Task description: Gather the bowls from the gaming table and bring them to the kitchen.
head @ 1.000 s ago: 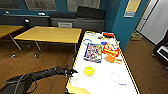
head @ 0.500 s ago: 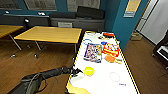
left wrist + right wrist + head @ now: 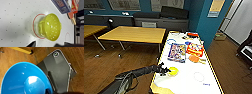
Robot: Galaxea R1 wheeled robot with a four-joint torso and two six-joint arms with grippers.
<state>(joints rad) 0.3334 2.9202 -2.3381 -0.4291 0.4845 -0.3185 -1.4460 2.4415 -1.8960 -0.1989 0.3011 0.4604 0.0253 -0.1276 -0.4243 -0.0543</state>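
**Left arm closes in on the yellow bowl**

Over the last second the left gripper [image 3: 164, 70] has crept to the right over the left edge of the gaming table [image 3: 189, 83]; it now sits just beside the yellow bowl [image 3: 173, 71], at the bowl's 9 o'clock in the head view. Earlier it was a little short of it. The bowl itself has not moved. The left jaws are apart.

In the left wrist view the yellow bowl [image 3: 51, 27] is a perforated, handled dish standing upright on the white top, partly over a red ring marking [image 3: 34, 25].

The blue bowl [image 3: 25, 79] shows large and close in the right wrist view, over wood floor and the robot's dark base; it looks carried by the right arm, though the grip itself is hidden.

Judging by this, one bowl seems already collected and the second is at the point of being grasped. Boxes [image 3: 177, 52] and an orange paddle [image 3: 194, 58] lie at the bowl's 1 o'clock, well apart.
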